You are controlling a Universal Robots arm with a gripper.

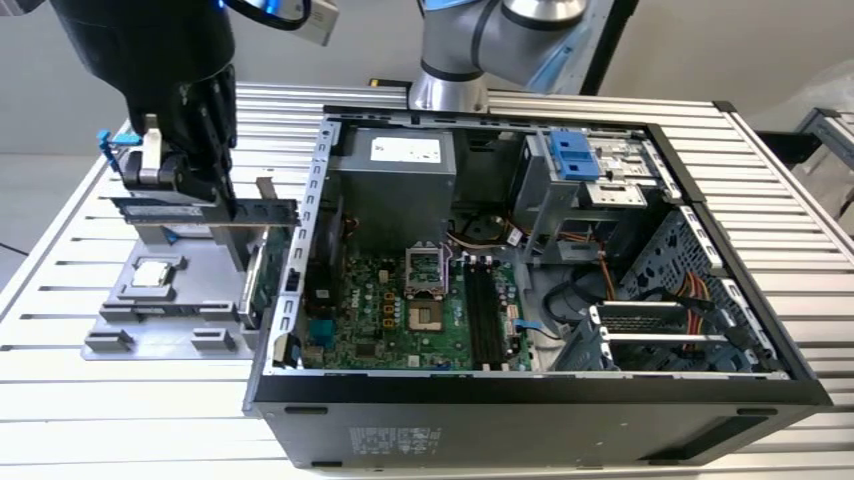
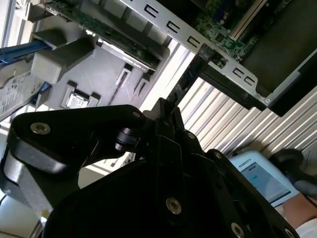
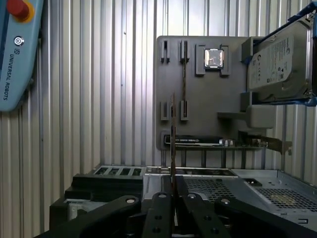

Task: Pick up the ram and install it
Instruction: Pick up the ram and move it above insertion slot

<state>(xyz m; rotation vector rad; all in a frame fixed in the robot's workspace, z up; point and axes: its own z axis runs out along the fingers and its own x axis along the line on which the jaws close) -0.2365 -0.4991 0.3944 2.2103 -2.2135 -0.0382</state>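
Note:
My gripper hangs above the grey parts tray at the exterior view's left, beside the open computer case. It is shut on the ram, a long flat green-blue stick held level above the tray. In the first wrist view the ram appears edge-on as a thin dark line running out from between the shut fingertips of the gripper. In the second wrist view the ram reaches out from the gripper toward the case's metal edge. The long black memory slots lie on the motherboard inside the case.
On the tray stand a grey hard drive in a blue frame, a processor chip and a green card with a metal bracket. A teach pendant is held by a person at the edge of the ribbed metal table. The case wall rises next to the tray.

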